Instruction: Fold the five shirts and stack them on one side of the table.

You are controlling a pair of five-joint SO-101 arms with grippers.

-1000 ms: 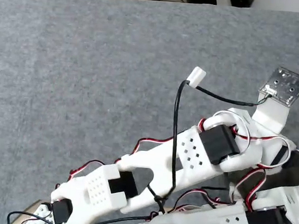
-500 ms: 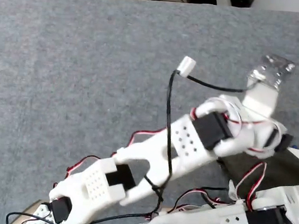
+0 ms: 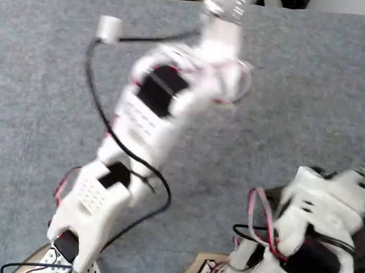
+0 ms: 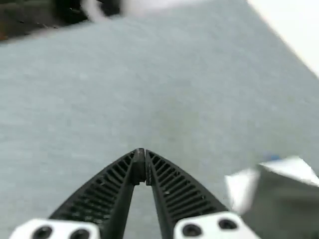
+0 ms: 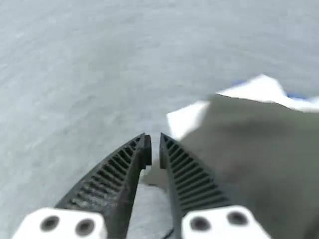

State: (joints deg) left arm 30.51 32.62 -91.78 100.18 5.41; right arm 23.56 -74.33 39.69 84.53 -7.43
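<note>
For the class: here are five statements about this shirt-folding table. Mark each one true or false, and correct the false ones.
1. The left gripper is shut with nothing in it. True.
2. The shirt beside the right gripper is bright red. False: it is dark grey.
3. The table has a grey surface. True.
4. The left gripper is clamped on a shirt. False: it holds nothing and hangs over bare grey table.
5. A white piece shows at the edge of the dark shirt. True.
</note>
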